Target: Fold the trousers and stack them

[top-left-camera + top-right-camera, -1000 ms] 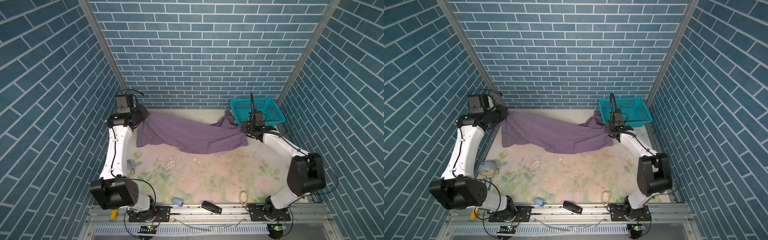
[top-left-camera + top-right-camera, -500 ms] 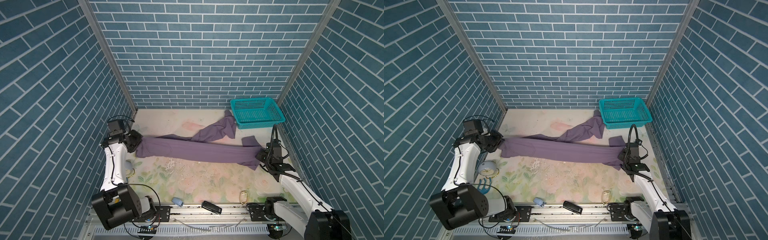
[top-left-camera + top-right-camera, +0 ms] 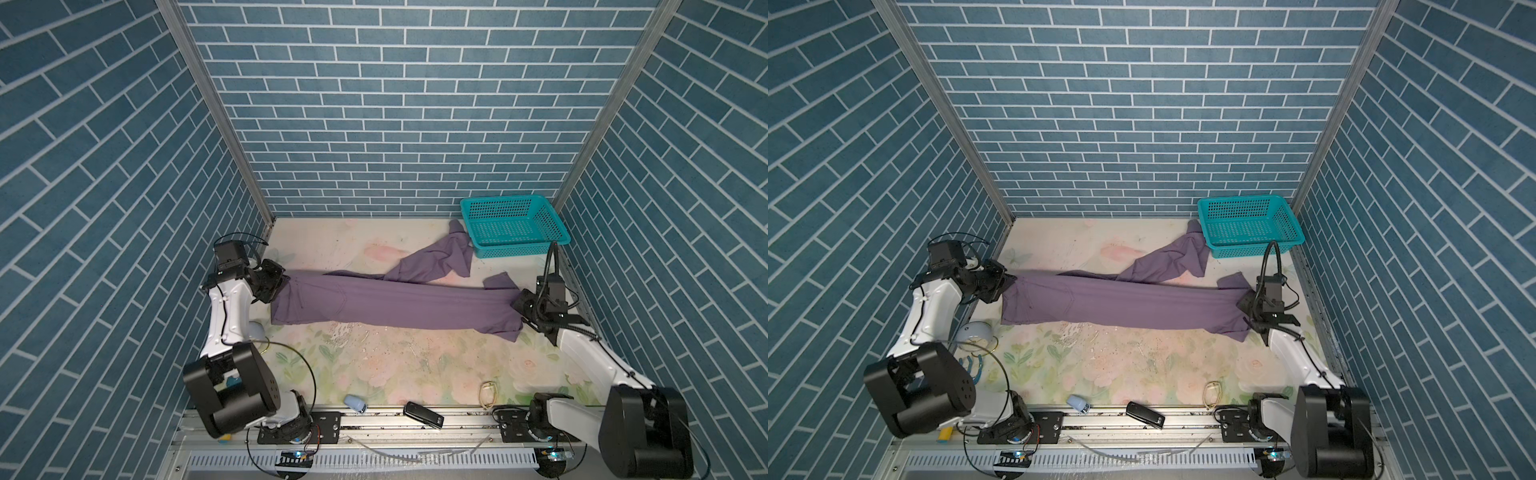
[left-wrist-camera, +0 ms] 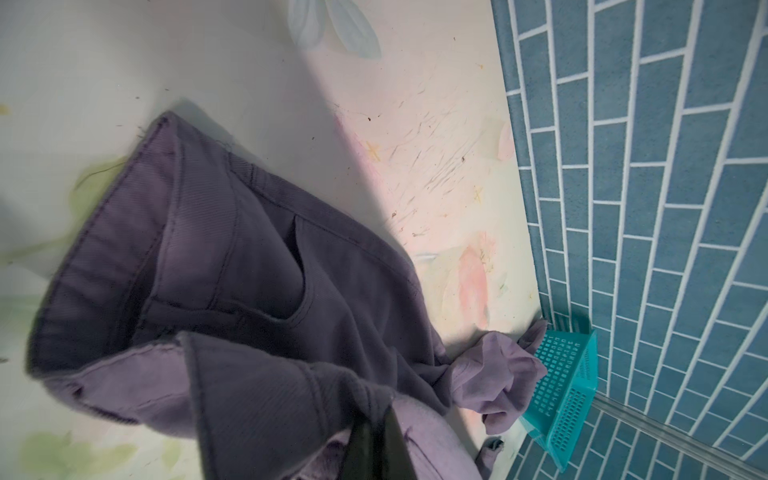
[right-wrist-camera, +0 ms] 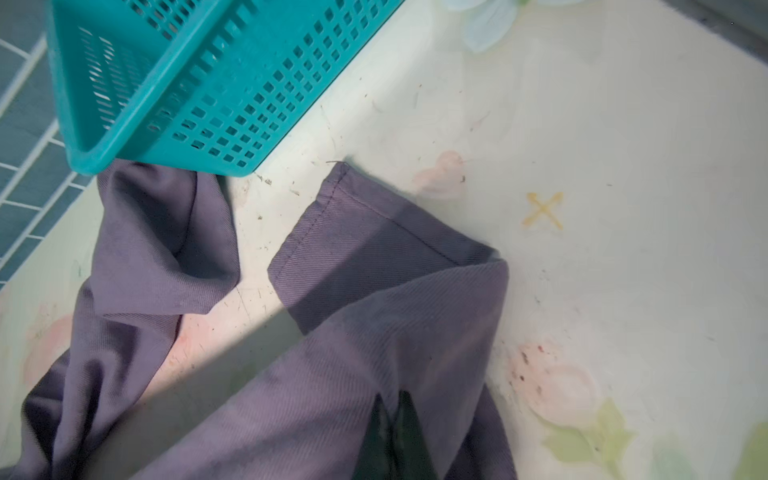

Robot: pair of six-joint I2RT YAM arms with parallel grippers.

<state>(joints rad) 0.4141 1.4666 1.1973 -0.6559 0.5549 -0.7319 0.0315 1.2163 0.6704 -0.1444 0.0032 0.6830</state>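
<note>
Matt, finely ribbed purple cloth with stitched hems is seen in the trousers (image 3: 395,305), smooth perforated teal plastic with a slight sheen in the basket (image 3: 515,249), a smooth, scuffed floral-printed sheet on the table (image 3: 415,365), brushed metal in the front rail (image 3: 374,420).

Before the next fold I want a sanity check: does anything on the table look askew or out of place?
Yes. The trousers are stretched between the left tool and right tool, but the second leg strays off, bunched against the teal basket instead of lying along the first.
</note>
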